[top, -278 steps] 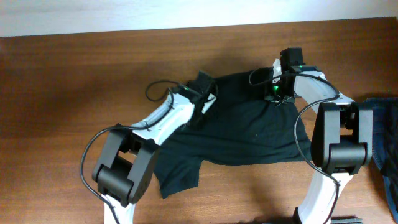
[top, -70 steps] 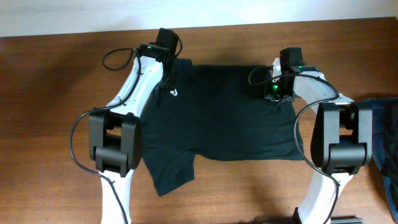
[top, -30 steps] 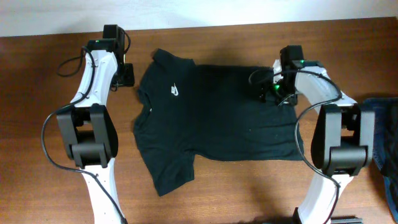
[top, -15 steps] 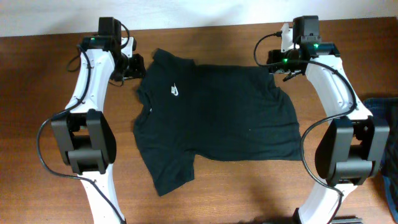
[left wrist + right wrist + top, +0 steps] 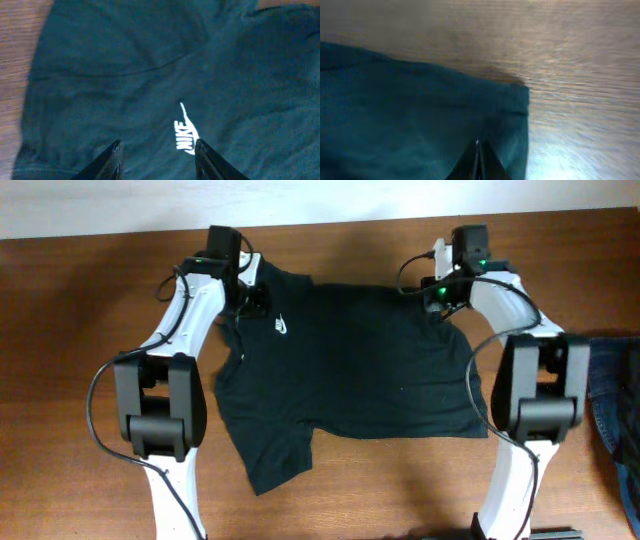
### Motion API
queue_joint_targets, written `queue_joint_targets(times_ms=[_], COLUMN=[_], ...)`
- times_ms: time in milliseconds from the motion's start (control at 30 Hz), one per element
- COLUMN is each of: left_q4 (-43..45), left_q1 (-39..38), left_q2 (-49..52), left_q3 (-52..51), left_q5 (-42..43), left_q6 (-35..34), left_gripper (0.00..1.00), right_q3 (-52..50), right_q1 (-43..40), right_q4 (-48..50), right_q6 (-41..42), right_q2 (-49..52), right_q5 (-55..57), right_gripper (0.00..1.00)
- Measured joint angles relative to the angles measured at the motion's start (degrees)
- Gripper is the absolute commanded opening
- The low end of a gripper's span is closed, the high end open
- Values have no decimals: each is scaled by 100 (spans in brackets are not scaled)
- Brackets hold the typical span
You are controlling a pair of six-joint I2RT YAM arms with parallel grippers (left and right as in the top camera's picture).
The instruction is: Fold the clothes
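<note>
Since half a second ago both arms have swung inward onto the black T-shirt (image 5: 370,370), which lies spread flat at the centre of the tabletop (image 5: 80,340). I judge from this that the spreading is done and the first fold is being set up. The left fingers (image 5: 112,160) stand partly apart over the chest at upper left, just beside the white logo (image 5: 186,135) and gripping nothing. The right fingers (image 5: 485,170) have snapped closed at the hem corner, upper right; whether cloth is pinched between them I cannot tell.
</note>
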Motion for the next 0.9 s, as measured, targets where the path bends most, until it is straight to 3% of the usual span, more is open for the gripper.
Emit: queue_joint_targets(times_ms=[900], left_q4=[1182], left_q1=[-83], left_q2=[-289], left_q3=[-1473], left_q5=[-894], left_q6=[46], left_gripper=[52], right_q3=[0], right_q1=[0], right_q4=[791], right_q6=[-44], right_q2=[275], right_q5=[531], right_gripper=[4])
